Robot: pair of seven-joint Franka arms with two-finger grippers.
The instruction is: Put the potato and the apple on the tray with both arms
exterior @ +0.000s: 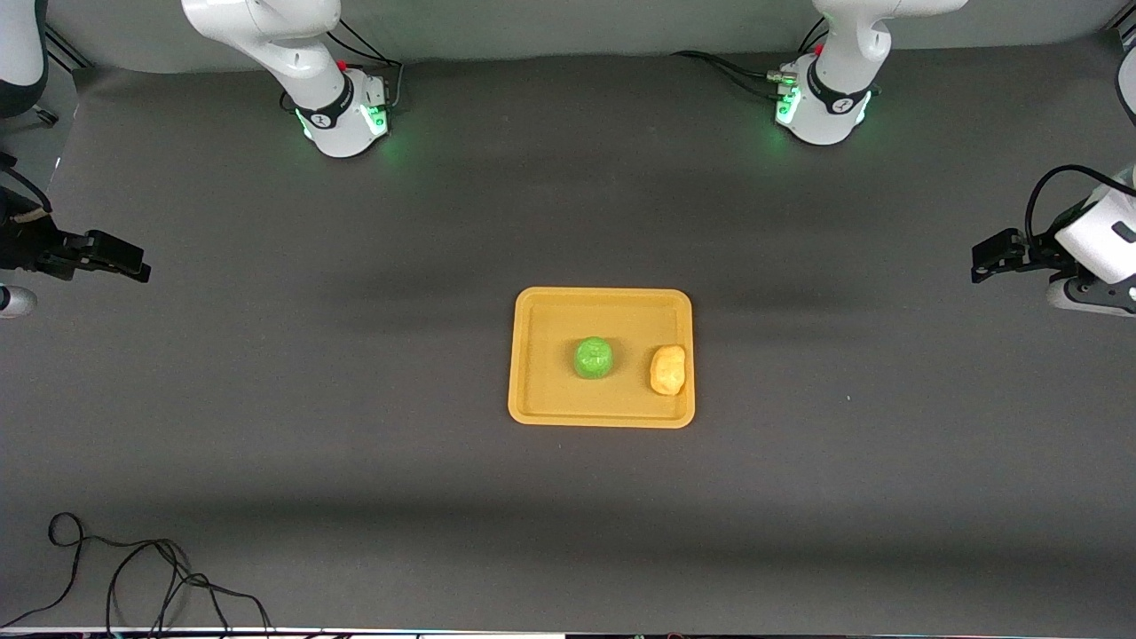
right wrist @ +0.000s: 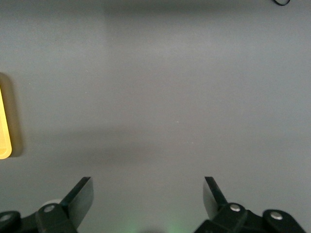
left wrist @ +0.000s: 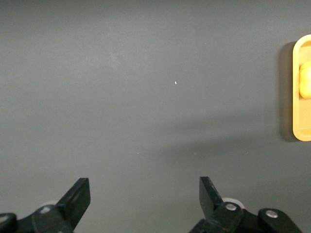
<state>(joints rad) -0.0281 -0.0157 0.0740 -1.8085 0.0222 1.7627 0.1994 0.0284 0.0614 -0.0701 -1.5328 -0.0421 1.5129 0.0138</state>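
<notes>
The tray [exterior: 602, 357] lies flat near the middle of the dark surface [exterior: 355, 426], well apart from both arm bases. On it sit the apple [exterior: 593, 358] and the potato [exterior: 667, 370], side by side and apart from each other. The apple rests about mid-tray with its dimpled top up. The potato lies close to the tray's rim toward the left arm's end of the surface, a little nearer to the front camera than the apple.

The left pincer [exterior: 992, 257] hangs over the bare surface at the left arm's end, well away from the tray. In the left wrist view its two fingers [left wrist: 77, 196] stand wide apart with nothing between them, and one end of the tray [left wrist: 302, 92] with a bit of the potato [left wrist: 305, 80] shows at the picture's edge.

The right pincer [exterior: 124, 259] hangs over the surface at the right arm's end, also well apart from the tray. Its fingers [right wrist: 81, 196] are spread apart and hold nothing; a corner of the tray [right wrist: 4, 126] shows at the edge of the right wrist view.

A loose black cable [exterior: 151, 577] lies coiled on the surface near the front camera, toward the right arm's end.
</notes>
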